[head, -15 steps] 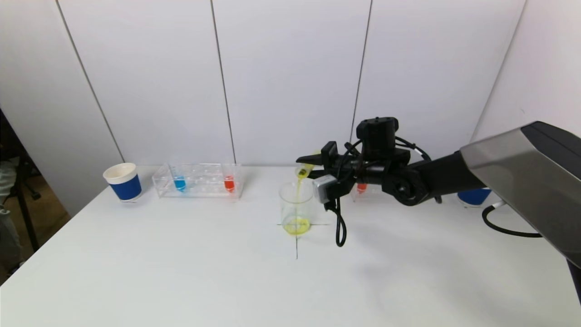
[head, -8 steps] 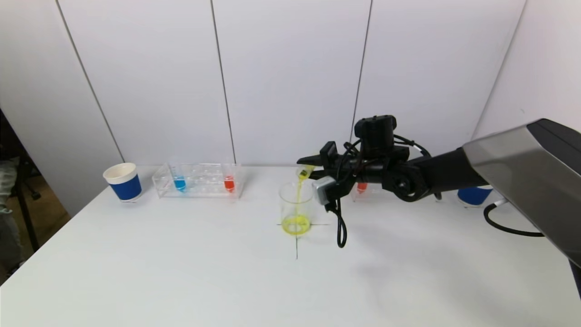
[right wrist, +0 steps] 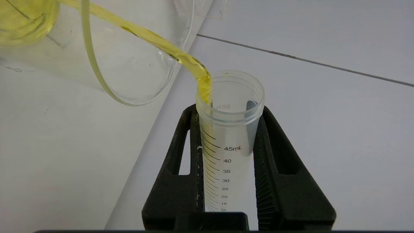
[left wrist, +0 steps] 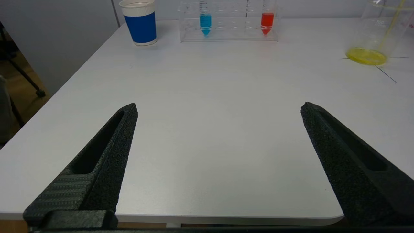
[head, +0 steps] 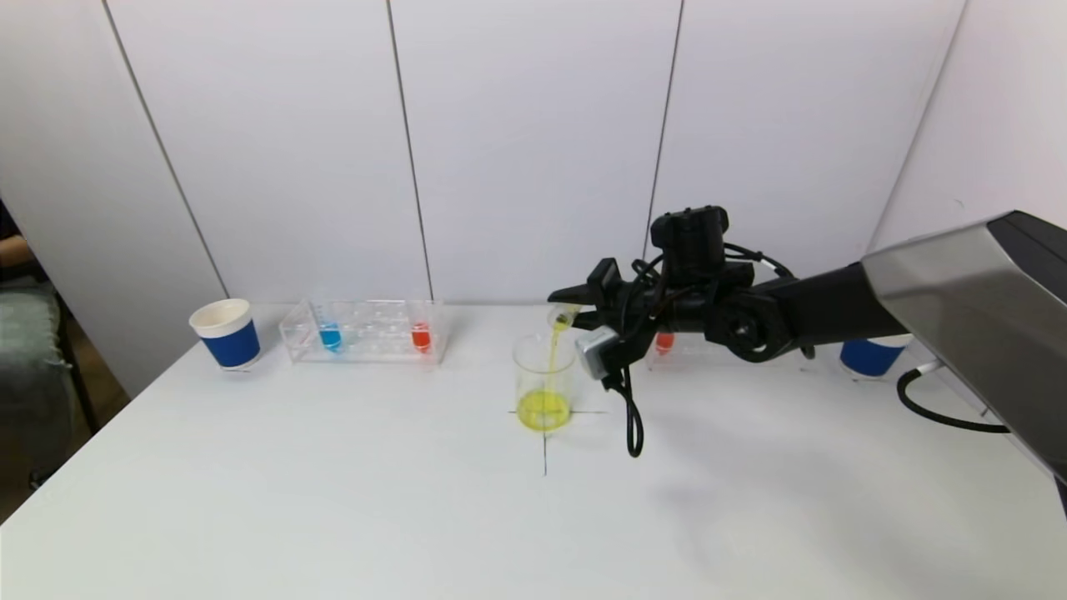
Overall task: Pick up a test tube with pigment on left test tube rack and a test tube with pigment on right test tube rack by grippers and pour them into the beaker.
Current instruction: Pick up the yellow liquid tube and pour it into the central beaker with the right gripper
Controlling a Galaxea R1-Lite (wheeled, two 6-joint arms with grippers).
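Note:
My right gripper [head: 575,307] is shut on a clear graduated test tube [right wrist: 228,142], tipped over the glass beaker [head: 544,375] at the table's middle. A thin yellow stream [right wrist: 155,42] runs from the tube's mouth [head: 560,316] into the beaker, where yellow liquid [head: 543,410] pools at the bottom. The left rack [head: 365,332] holds a blue tube [head: 330,335] and a red tube [head: 421,336]. A red tube [head: 664,342] of the right rack shows behind my right arm. My left gripper [left wrist: 218,108] is open and empty, well above the table's near edge, out of the head view.
A blue and white paper cup [head: 226,333] stands left of the left rack. A second blue cup [head: 869,357] sits at the far right behind my right arm. A black cable [head: 629,417] hangs from the right wrist beside the beaker. A black cross [head: 545,442] marks the table under the beaker.
The right gripper has tipped the tube a little further. The yellow pool in the beaker has grown. The left gripper has not visibly moved.

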